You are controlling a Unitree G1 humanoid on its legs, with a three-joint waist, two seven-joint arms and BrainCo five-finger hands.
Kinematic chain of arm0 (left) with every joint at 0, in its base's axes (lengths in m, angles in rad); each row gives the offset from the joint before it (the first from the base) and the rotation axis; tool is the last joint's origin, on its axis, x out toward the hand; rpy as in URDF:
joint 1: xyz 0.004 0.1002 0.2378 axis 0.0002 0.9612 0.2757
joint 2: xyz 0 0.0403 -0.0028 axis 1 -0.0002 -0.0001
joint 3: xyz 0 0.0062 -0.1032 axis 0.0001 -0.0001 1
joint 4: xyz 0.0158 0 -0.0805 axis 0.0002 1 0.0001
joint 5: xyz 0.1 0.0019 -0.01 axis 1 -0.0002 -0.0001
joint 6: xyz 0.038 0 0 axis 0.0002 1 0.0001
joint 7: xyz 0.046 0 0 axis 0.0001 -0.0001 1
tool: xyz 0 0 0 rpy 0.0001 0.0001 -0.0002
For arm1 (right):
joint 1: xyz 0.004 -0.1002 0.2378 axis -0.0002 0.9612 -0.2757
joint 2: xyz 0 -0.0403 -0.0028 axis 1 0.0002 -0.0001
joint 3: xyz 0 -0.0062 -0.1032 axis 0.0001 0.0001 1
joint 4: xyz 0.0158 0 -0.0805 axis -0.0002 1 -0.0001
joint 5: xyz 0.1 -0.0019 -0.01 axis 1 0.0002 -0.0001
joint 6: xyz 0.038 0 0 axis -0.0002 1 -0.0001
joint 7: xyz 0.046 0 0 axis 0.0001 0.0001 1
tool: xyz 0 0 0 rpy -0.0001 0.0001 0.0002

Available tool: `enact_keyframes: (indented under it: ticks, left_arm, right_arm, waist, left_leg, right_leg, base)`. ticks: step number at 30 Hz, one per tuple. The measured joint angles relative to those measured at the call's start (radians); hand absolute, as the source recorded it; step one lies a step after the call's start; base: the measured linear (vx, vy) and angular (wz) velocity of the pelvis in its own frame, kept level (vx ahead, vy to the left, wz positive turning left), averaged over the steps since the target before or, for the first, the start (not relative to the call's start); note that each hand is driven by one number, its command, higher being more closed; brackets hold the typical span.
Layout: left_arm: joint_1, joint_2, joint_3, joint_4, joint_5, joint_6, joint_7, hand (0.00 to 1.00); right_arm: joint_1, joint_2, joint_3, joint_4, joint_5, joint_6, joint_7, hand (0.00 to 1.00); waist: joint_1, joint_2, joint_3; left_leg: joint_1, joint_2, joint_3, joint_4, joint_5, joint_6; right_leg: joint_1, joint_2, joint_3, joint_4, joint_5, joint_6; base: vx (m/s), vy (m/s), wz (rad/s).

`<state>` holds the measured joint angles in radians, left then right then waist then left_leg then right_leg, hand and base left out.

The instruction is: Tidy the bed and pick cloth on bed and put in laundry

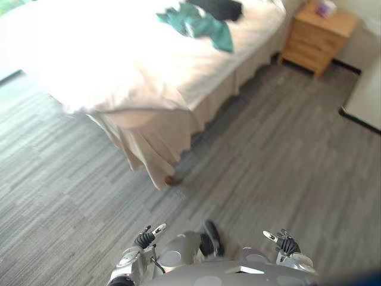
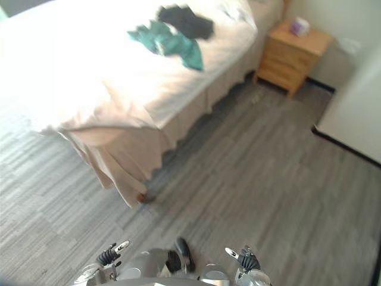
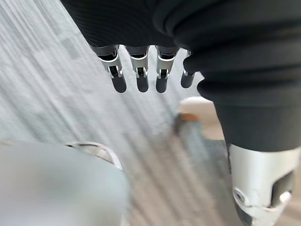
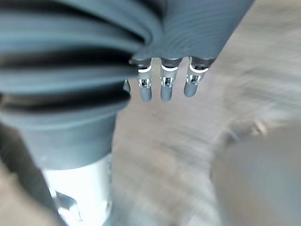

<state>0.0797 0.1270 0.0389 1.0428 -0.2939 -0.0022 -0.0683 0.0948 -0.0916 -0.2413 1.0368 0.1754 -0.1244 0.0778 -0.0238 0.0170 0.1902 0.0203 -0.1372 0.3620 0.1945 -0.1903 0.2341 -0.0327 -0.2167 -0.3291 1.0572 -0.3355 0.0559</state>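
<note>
A green cloth (image 1: 199,24) lies crumpled on the far part of the bed (image 1: 107,65), and a black cloth (image 1: 220,8) lies just behind it. Both cloths show again in the right eye view, green cloth (image 2: 166,40) and black cloth (image 2: 186,21). My left hand (image 1: 146,237) hangs low at the bottom of the view, far from the bed, its fingers (image 3: 138,75) straight and empty above the floor. My right hand (image 1: 284,243) hangs likewise at the bottom right, with straight fingers (image 4: 167,84) holding nothing.
The bed has a white cover and a beige skirt (image 1: 152,143) reaching down to the grey carpet. A wooden nightstand (image 1: 318,33) with a small purple item (image 1: 325,8) stands at the bed's far side. A white panel with a dark edge (image 1: 364,101) is at the right.
</note>
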Motion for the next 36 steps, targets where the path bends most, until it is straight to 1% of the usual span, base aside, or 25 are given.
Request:
enact_keyframes:
  ticks: [2, 3, 4, 5, 6, 7, 8, 9, 10, 11, 13, 14, 15, 16, 17, 18, 20, 22, 23, 27, 29, 31, 33, 34, 36]
  left_arm:
    - [-0.001, -0.004, -0.035, 0.000, -0.001, -0.012, 0.003, 0.00]
    - [0.001, -0.004, -0.042, 0.000, -0.001, -0.014, 0.003, 0.00]
    - [0.000, -0.004, -0.041, 0.000, -0.002, -0.014, 0.003, 0.00]
    - [-0.009, -0.002, -0.041, 0.000, -0.010, -0.013, 0.003, 0.00]
    - [-0.010, 0.001, -0.036, 0.000, -0.012, -0.012, 0.003, 0.00]
    - [-0.010, 0.001, -0.033, 0.000, -0.012, -0.010, 0.003, 0.00]
    - [-0.001, 0.003, -0.019, -0.002, -0.011, -0.007, 0.003, 0.00]
    - [0.000, 0.006, 0.009, -0.007, -0.008, -0.002, 0.004, 0.00]
    - [-0.008, -0.007, 0.022, -0.003, -0.010, 0.001, 0.007, 0.00]
    - [0.003, -0.033, 0.025, -0.014, -0.006, -0.002, 0.004, 0.00]
    - [0.007, -0.064, 0.042, -0.020, 0.000, -0.003, 0.004, 0.00]
    - [0.007, -0.064, 0.043, -0.020, -0.001, -0.003, 0.003, 0.00]
    - [0.008, -0.060, 0.049, -0.021, -0.003, -0.006, 0.006, 0.00]
    - [0.008, -0.057, 0.050, -0.021, -0.003, -0.010, 0.008, 0.00]
    - [0.007, -0.054, 0.050, -0.024, -0.001, -0.017, 0.011, 0.00]
    - [0.008, -0.053, 0.048, -0.028, 0.000, -0.023, 0.011, 0.00]
    - [0.008, -0.063, 0.043, -0.030, 0.001, -0.024, 0.009, 0.00]
    - [0.002, -0.072, 0.037, -0.030, 0.010, -0.023, 0.003, 0.00]
    - [0.002, -0.071, 0.037, -0.027, 0.009, -0.022, 0.004, 0.00]
    - [0.012, -0.041, 0.034, -0.028, -0.015, -0.023, 0.054, 0.00]
    - [0.022, -0.034, 0.043, -0.029, -0.089, -0.025, 0.108, 0.00]
    - [0.030, -0.035, 0.091, -0.031, -0.174, -0.044, 0.151, 0.00]
    - [0.038, -0.020, 0.227, -0.069, -0.297, -0.090, 0.188, 0.00]
    - [0.038, -0.010, 0.258, -0.080, -0.334, -0.104, 0.192, 0.00]
    - [0.038, 0.043, 0.402, -0.104, -0.501, -0.180, 0.200, 0.00]
  right_arm:
    - [-0.001, -0.009, -0.003, -0.002, 0.025, -0.013, -0.004, 0.00]
    - [0.001, -0.001, -0.004, -0.002, 0.047, -0.013, -0.009, 0.00]
    - [0.001, 0.004, -0.006, -0.002, 0.059, -0.013, -0.014, 0.00]
    - [0.000, 0.014, -0.011, -0.001, 0.078, -0.010, -0.022, 0.00]
    - [-0.002, 0.021, -0.014, -0.001, 0.081, -0.006, -0.025, 0.00]
    - [-0.002, 0.025, -0.014, -0.001, 0.084, -0.003, -0.025, 0.00]
    - [-0.001, 0.035, -0.018, 0.000, 0.089, 0.000, -0.025, 0.00]
    - [0.001, 0.049, -0.021, 0.003, 0.099, 0.005, -0.019, 0.00]
    - [-0.002, 0.043, -0.025, 0.006, 0.114, 0.013, -0.016, 0.00]
    - [-0.024, 0.029, -0.024, 0.004, 0.126, 0.024, -0.013, 0.00]
    - [-0.054, 0.003, -0.016, 0.002, 0.138, 0.035, 0.000, 0.00]
    - [-0.058, 0.000, -0.009, 0.002, 0.138, 0.038, 0.002, 0.00]
    - [-0.057, 0.004, 0.007, 0.004, 0.138, 0.044, 0.006, 0.00]
    - [-0.054, 0.004, 0.018, 0.007, 0.137, 0.047, 0.006, 0.00]
    - [-0.053, 0.005, 0.024, 0.012, 0.136, 0.055, 0.007, 0.00]
    - [-0.051, 0.009, 0.022, 0.023, 0.133, 0.061, 0.006, 0.00]
    - [-0.040, 0.000, 0.016, 0.026, 0.114, 0.066, 0.002, 0.00]
    - [-0.018, -0.006, 0.008, 0.022, 0.115, 0.067, -0.005, 0.00]
    - [-0.017, -0.009, 0.007, 0.023, 0.114, 0.069, -0.007, 0.00]
    - [-0.004, 0.020, -0.022, 0.026, 0.115, 0.080, -0.010, 0.00]
    - [0.005, 0.025, -0.025, 0.025, 0.114, 0.080, -0.002, 0.00]
    - [0.018, 0.024, -0.027, 0.018, 0.111, 0.080, 0.001, 0.00]
    - [0.029, 0.022, -0.048, 0.019, 0.102, 0.080, 0.002, 0.00]
    - [0.033, 0.021, -0.055, 0.019, 0.098, 0.080, 0.003, 0.00]
    - [0.040, 0.004, -0.066, 0.019, 0.093, 0.079, 0.006, 0.00]
  waist:
    - [-0.009, 0.012, 0.001]
    - [-0.014, 0.017, -0.001]
    - [-0.014, 0.013, -0.003]
    - [-0.013, 0.001, -0.004]
    - [-0.011, -0.009, -0.001]
    - [-0.010, -0.014, -0.003]
    - [-0.004, -0.035, -0.006]
    - [0.010, -0.066, -0.004]
    - [0.010, -0.048, 0.003]
    - [0.016, -0.012, 0.001]
    - [0.016, 0.037, 0.001]
    - [0.016, 0.039, 0.003]
    - [0.022, 0.031, 0.008]
    - [0.022, 0.024, 0.010]
    - [0.028, 0.005, 0.018]
    - [0.028, 0.007, 0.017]
    - [0.008, 0.010, 0.015]
    - [-0.011, 0.024, 0.007]
    - [-0.013, 0.033, 0.000]
    - [-0.006, -0.004, -0.020]
    - [-0.008, -0.009, -0.025]
    - [-0.010, -0.001, -0.033]
    - [-0.013, 0.005, -0.035]
    - [-0.012, 0.007, -0.036]
    - [-0.012, 0.025, -0.040]
  left_leg:
    - [0.088, 0.013, -0.111, -0.060, 0.015, -0.035]
    - [0.115, 0.030, -0.188, -0.085, 0.011, -0.061]
    - [0.123, 0.039, -0.222, -0.088, 0.005, -0.074]
    - [0.128, 0.053, -0.292, -0.088, -0.010, -0.107]
    - [0.141, 0.064, -0.345, -0.086, -0.017, -0.125]
    - [0.147, 0.068, -0.369, -0.082, -0.025, -0.140]
    - [0.165, 0.072, -0.386, -0.074, -0.045, -0.175]
    - [0.194, 0.068, -0.378, -0.063, -0.080, -0.226]
    - [0.212, 0.094, -0.376, -0.055, -0.095, -0.243]
    - [0.209, 0.137, -0.361, -0.042, -0.095, -0.269]
    - [0.209, 0.190, -0.339, -0.021, -0.092, -0.284]
    - [0.206, 0.192, -0.336, -0.006, -0.084, -0.295]
    - [0.193, 0.199, -0.312, 0.054, -0.048, -0.312]
    - [0.182, 0.199, -0.302, 0.088, -0.033, -0.315]
    - [0.169, 0.208, -0.274, 0.124, -0.036, -0.307]
    - [0.167, 0.225, -0.218, 0.111, -0.063, -0.305]
    - [0.152, 0.246, -0.149, 0.023, -0.062, -0.306]
    - [0.099, 0.286, -0.095, -0.069, 0.073, -0.327]
    - [0.105, 0.283, -0.099, -0.079, 0.073, -0.328]
    - [0.103, 0.257, -0.112, -0.159, 0.078, -0.318]
    - [0.111, 0.246, -0.124, -0.166, 0.079, -0.316]
    - [0.124, 0.240, -0.128, -0.187, 0.085, -0.315]
    - [0.121, 0.234, -0.156, -0.203, 0.096, -0.316]
    - [0.123, 0.234, -0.160, -0.211, 0.101, -0.317]
    - [0.130, 0.233, -0.181, -0.232, 0.113, -0.322]
  right_leg:
    - [-0.072, 0.003, 0.055, -0.159, -0.016, 0.028]
    - [-0.112, 0.022, 0.100, -0.323, -0.003, 0.047]
    - [-0.133, 0.034, 0.132, -0.417, 0.012, 0.064]
    - [-0.159, 0.055, 0.200, -0.594, 0.067, 0.077]
    - [-0.165, 0.067, 0.252, -0.743, 0.141, 0.079]
    - [-0.165, 0.072, 0.270, -0.802, 0.182, 0.078]
    - [-0.154, 0.075, 0.287, -0.886, 0.275, 0.070]
    - [-0.122, 0.066, 0.298, -0.926, 0.419, 0.037]
    - [-0.109, 0.080, 0.283, -0.903, 0.427, 0.083]
    - [-0.098, 0.109, 0.258, -0.889, 0.398, 0.055]
    - [-0.077, 0.149, 0.219, -0.889, 0.355, 0.028]
    - [-0.067, 0.152, 0.209, -0.890, 0.345, 0.020]
    - [-0.027, 0.156, 0.202, -0.907, 0.333, 0.006]
    - [-0.010, 0.153, 0.200, -0.918, 0.330, 0.001]
    - [0.015, 0.142, 0.196, -0.935, 0.328, -0.002]
    - [0.044, 0.137, 0.185, -0.958, 0.327, -0.004]
    - [0.069, 0.124, 0.154, -0.982, 0.327, -0.003]
    - [0.086, 0.123, 0.100, -1.007, 0.323, 0.017]
    - [0.095, 0.122, 0.094, -1.018, 0.326, 0.024]
    - [0.141, 0.115, 0.045, -1.134, 0.379, 0.048]
    - [0.161, 0.108, 0.034, -1.151, 0.385, 0.054]
    - [0.168, 0.104, 0.020, -1.152, 0.383, 0.056]
    - [0.174, 0.099, -0.012, -1.152, 0.379, 0.061]
    - [0.176, 0.099, -0.018, -1.152, 0.377, 0.061]
    - [0.185, 0.100, -0.042, -1.152, 0.371, 0.062]
  base:
    - [0.57, -0.091, 1.74]
    - [0.36, -0.141, 1.42]
    - [0.43, -0.218, 1.71]
    - [0.44, -0.264, 1.56]
    - [0.45, -0.287, 1.47]
    - [0.48, -0.345, 1.23]
    - [0.51, -0.393, 1.03]
    - [0.61, -0.465, 0.92]
    - [0.47, -0.369, 0.67]
    - [0.41, -0.324, 0.43]
    - [0.39, -0.295, 0.36]
    - [0.43, -0.333, 0.29]
    - [0.26, -0.221, 0.21]
    - [0.27, -0.237, 0.15]
    - [0.15, -0.139, 0.10]
    - [0.17, -0.162, 0.19]
    - [0.09, -0.083, 0.40]
    - [0.05, 0.003, 0.60]
    - [0.04, 0.068, 0.57]
    - [0.01, 0.075, 0.35]
    - [0.03, 0.028, 0.17]
    - [0.03, 0.024, 0.11]
    - [0.02, 0.005, 0.34]
    - [0.01, -0.008, 0.33]
    - [0.01, -0.014, 0.27]
